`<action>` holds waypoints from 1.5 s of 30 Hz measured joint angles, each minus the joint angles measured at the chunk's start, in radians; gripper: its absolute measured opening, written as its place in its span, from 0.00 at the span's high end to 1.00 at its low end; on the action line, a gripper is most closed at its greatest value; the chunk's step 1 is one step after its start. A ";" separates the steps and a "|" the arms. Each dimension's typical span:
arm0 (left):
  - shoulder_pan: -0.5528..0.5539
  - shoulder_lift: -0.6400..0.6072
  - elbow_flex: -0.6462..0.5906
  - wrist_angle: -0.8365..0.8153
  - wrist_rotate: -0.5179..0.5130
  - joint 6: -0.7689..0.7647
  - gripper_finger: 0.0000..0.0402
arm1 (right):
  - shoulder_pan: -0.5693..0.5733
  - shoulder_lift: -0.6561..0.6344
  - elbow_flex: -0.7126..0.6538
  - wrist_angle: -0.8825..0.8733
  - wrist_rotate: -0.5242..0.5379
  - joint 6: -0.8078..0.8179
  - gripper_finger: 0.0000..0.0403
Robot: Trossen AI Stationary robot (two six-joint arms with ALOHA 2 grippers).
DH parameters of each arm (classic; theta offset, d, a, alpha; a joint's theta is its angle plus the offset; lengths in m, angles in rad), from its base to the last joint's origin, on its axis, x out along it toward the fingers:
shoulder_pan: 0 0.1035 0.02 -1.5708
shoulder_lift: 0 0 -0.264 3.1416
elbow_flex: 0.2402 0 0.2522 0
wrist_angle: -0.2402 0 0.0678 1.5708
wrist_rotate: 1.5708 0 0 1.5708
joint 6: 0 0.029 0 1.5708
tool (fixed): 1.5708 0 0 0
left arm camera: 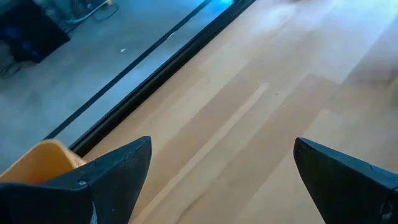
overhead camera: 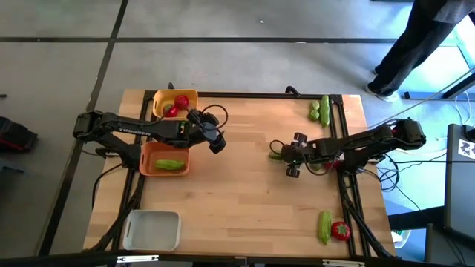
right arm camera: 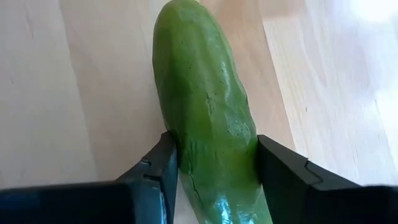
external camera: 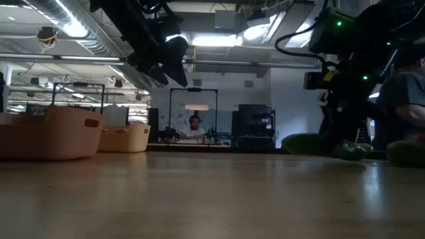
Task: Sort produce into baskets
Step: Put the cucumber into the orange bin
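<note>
Right wrist view: the right gripper [right arm camera: 214, 168] had both fingers pressed against the flanks of a cucumber [right arm camera: 205, 106] lying on the table [right arm camera: 62, 93] — closed on it, not yet lifted as far as I could judge.
Where that was: in the high view, right of the table's middle, the right gripper [overhead camera: 286, 157] pointing toward the centre with the green piece under it.
Left gripper: its fingers [left arm camera: 106, 180] stood wide apart over bare wood, holding nothing; from above the left gripper [overhead camera: 211, 137] hung just beside the yellow basket [overhead camera: 185, 95].
Doing this step well: I'd judge the grip sat near one end of the cucumber, so a straight, slow lift would keep it from swinging before the carry to the orange basket [overhead camera: 148, 152], where a cucumber [overhead camera: 170, 165] already lay.
Baskets: three — yellow, orange, and a white-grey one [overhead camera: 152, 230] at the near left corner.
Tomatoes: two in the yellow basket [overhead camera: 175, 105], one [overhead camera: 341, 230] at the near right corner.
Cucumber-like pieces: four at least — one gripped, one in orange, one [overhead camera: 324, 226] touching the loose tomato, one [overhead camera: 325, 107] at the far right edge.
Limes: two [overhead camera: 315, 110] beside that far cucumber; others I could not tell.
</note>
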 joint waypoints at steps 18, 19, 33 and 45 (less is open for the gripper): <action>-0.093 0.067 0.000 0.254 0.035 0.219 0.03 | 0.000 0.000 0.000 0.192 0.063 -0.125 0.62; -0.094 0.078 0.000 0.287 0.061 0.234 0.03 | 0.000 0.000 0.000 0.195 0.067 -0.126 0.62; -0.149 0.227 0.000 0.658 0.312 0.162 0.03 | 0.002 -0.082 0.071 0.089 0.017 -0.145 0.61; -0.287 0.338 -0.001 0.863 0.140 0.020 0.03 | 0.003 -0.165 0.077 0.283 -0.233 -0.151 0.61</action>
